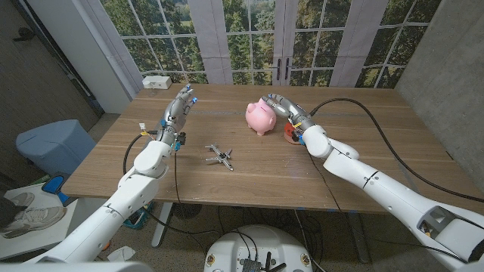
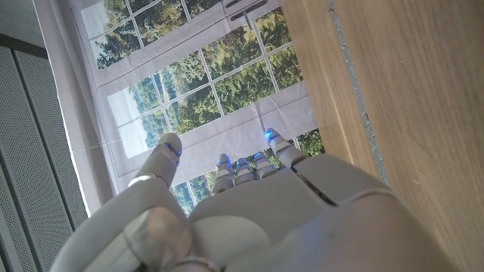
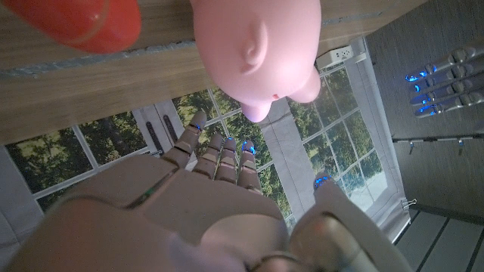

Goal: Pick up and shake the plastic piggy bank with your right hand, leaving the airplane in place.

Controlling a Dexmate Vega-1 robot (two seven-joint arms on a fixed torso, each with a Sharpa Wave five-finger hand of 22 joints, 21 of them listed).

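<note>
The pink piggy bank stands unlifted on the bench, the right robot hand open just beside it, nothing gripped, the airplane untouched, so grasp, lift and shake remain.

Bare table lies open all round the pink piggy bank except on its right side, where the right hand curves just beside it and a red object, perhaps a cup, crowds close. The toy airplane lies apart, nearer the robot.
</note>
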